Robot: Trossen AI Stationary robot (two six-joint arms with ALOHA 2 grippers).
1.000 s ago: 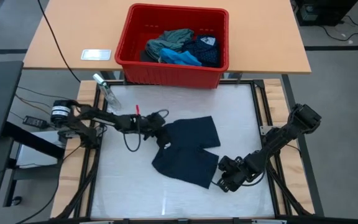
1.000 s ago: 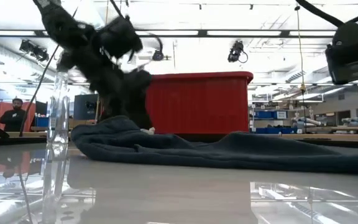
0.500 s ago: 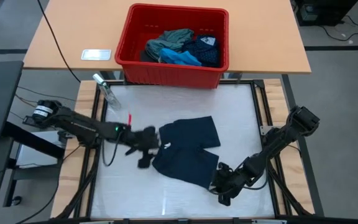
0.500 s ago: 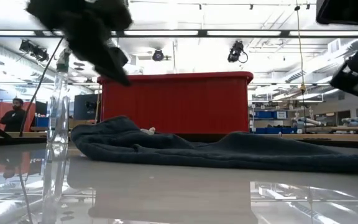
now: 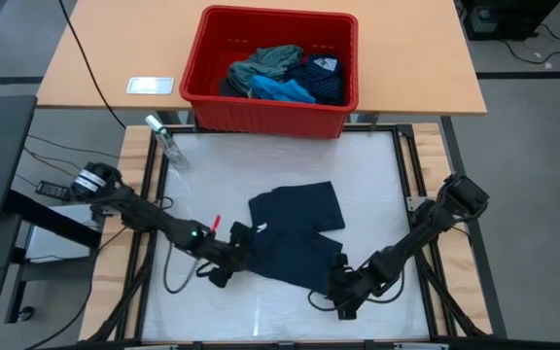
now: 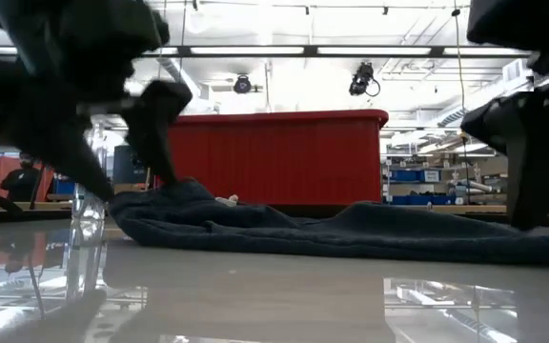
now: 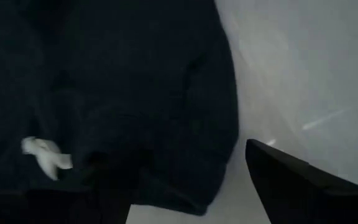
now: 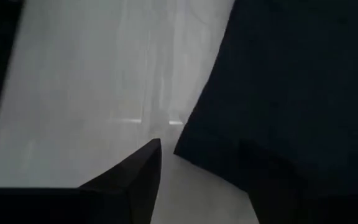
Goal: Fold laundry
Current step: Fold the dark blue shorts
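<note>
A dark navy garment (image 5: pixel 295 238) lies spread on the white table (image 5: pixel 377 165), just in front of the red bin (image 5: pixel 268 109) that holds the rest of the laundry (image 5: pixel 285 75). The left gripper (image 5: pixel 224 264) sits low at the garment's near-left edge, the right gripper (image 5: pixel 340 289) at its near-right corner. Both wrist views show the jaws spread, one finger on bare table and the other at or over the cloth edge (nothing is pinched yet). The likely risk is a close that catches only the top layer or misses the hem, so the fold drags the garment crooked. The clear bottle (image 5: pixel 166 144) stands well apart.
</note>
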